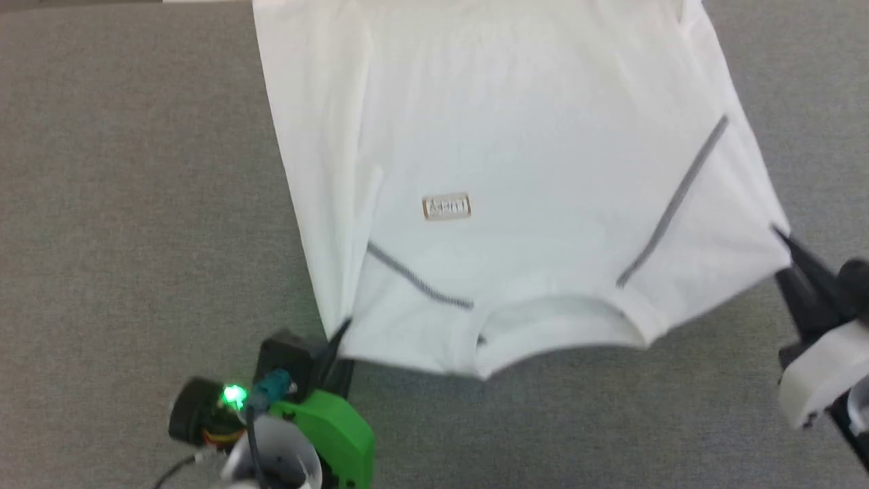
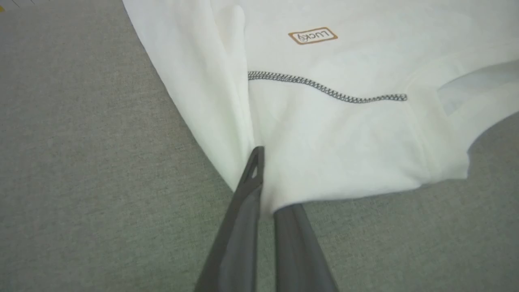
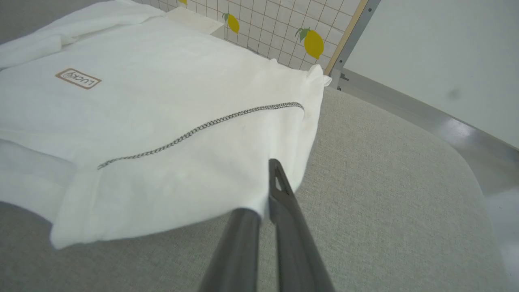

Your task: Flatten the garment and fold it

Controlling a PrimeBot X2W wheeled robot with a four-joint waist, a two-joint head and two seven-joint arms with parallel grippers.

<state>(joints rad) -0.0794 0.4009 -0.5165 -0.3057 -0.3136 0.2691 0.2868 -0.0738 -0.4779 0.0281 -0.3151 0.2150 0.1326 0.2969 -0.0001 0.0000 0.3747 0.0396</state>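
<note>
The garment [image 1: 529, 156] is a white T-shirt, front side up, with its collar [image 1: 557, 322] toward me and a brown-bordered chest patch [image 1: 446, 207]. Its near edge hangs lifted above the grey surface, stretched between both grippers. My left gripper [image 1: 339, 333] is shut on the near left shoulder corner; in the left wrist view the fabric [image 2: 324, 134] sits pinched between the fingers [image 2: 253, 170]. At the right, my right gripper [image 1: 781, 238] is shut on the other shoulder corner [image 3: 243, 178]. Dark zigzag seams [image 1: 679, 197] run along both shoulders.
A grey fabric-covered table [image 1: 136, 204] lies under the shirt, with bare room at left and near me. In the right wrist view the table's rounded edge [image 3: 466, 162] falls off to a shiny floor, and a grid panel with lemon prints [image 3: 312, 42] stands behind.
</note>
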